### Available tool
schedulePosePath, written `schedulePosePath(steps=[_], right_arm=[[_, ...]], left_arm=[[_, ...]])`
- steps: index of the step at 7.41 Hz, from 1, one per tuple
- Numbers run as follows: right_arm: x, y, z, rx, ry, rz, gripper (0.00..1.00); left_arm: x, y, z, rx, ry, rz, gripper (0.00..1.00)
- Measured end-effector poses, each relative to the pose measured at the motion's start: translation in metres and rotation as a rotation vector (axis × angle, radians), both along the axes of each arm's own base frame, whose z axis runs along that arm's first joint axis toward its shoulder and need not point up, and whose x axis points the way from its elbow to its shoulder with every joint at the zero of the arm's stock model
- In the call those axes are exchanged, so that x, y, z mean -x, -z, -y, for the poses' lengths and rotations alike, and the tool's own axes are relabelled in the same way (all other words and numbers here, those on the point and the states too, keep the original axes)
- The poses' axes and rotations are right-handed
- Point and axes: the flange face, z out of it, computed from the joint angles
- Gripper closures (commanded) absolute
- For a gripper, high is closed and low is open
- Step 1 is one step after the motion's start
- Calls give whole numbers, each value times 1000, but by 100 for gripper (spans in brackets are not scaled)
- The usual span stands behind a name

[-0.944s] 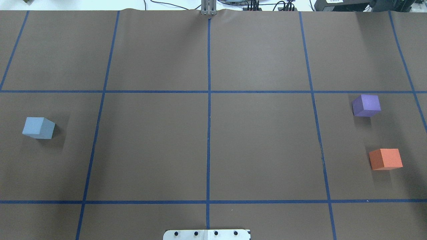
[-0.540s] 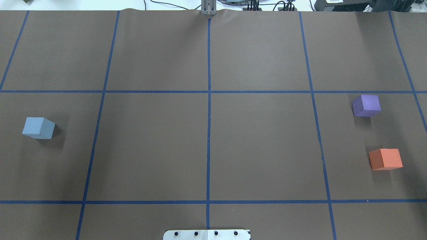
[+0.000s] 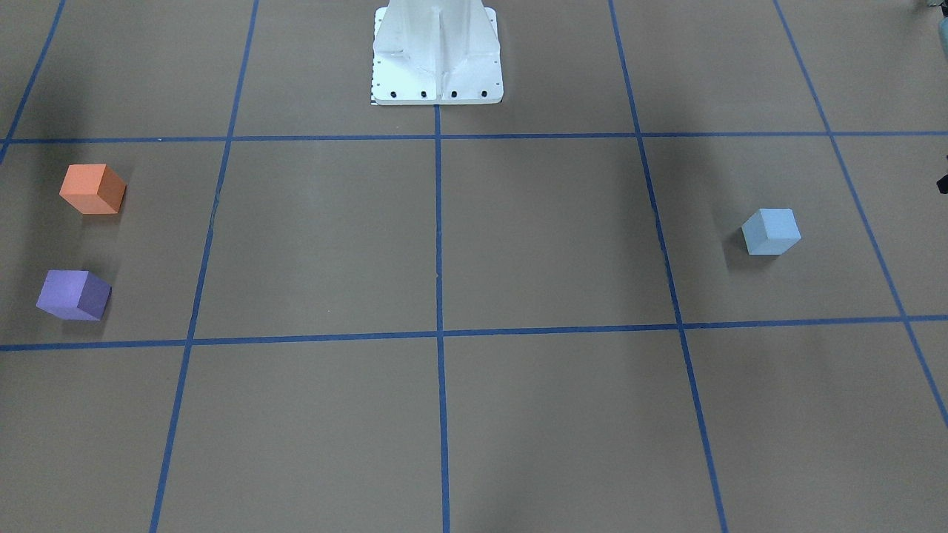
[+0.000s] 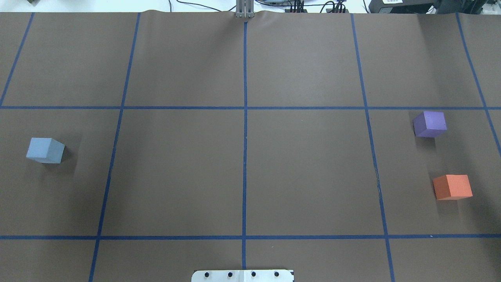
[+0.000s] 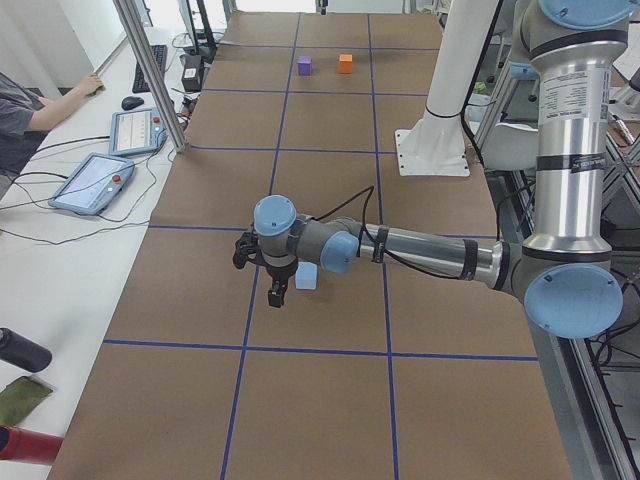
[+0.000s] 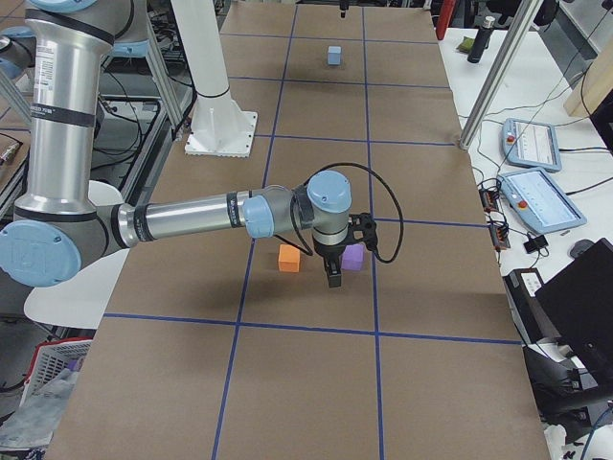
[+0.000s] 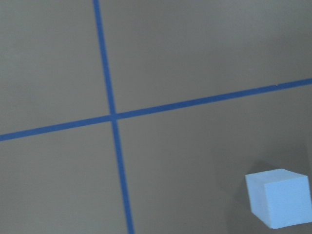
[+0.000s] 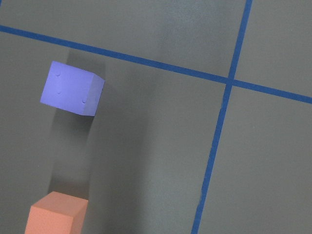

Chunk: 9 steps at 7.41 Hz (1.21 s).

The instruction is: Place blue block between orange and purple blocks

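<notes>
The light blue block (image 4: 45,150) sits on the brown table at the left, also in the front view (image 3: 771,232) and left wrist view (image 7: 278,197). The purple block (image 4: 429,123) and orange block (image 4: 452,187) sit at the far right with a gap between them, both in the right wrist view (image 8: 72,87) (image 8: 56,214). My left gripper (image 5: 275,290) hangs well above the table, off to the side of the blue block (image 5: 306,277). My right gripper (image 6: 331,278) hovers near the purple block (image 6: 352,257) and orange block (image 6: 289,257). I cannot tell whether either gripper is open or shut.
The white robot base (image 3: 437,52) stands at the table's near middle edge. Blue tape lines grid the brown paper. An operator (image 5: 30,110) and tablets (image 5: 95,182) are beside the table, by a metal post (image 5: 150,70).
</notes>
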Motion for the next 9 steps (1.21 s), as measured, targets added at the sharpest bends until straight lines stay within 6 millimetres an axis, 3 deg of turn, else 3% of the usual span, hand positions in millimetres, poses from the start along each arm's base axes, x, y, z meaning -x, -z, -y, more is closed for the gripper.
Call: schedulePosePath(steps=[3, 4, 6, 7, 8, 9], right_arm=[[3, 1, -1, -7, -8, 6, 0], [3, 1, -1, -6, -8, 6, 0], [3, 0, -2, -5, -8, 6, 0], [3, 0, -2, -4, -8, 6, 0], [3, 0, -2, -4, -8, 6, 0], [3, 0, -2, -5, -8, 7, 0]], left_arm=[[-99, 12, -18, 74, 90, -25, 0], [-122, 8, -25, 75, 107, -4, 0], [-145, -6, -33, 83, 98, 29, 1], [-153, -12, -36, 90, 85, 39, 34], [-157, -17, -38, 96, 77, 46, 77], [-160, -18, -38, 97, 71, 48, 100]])
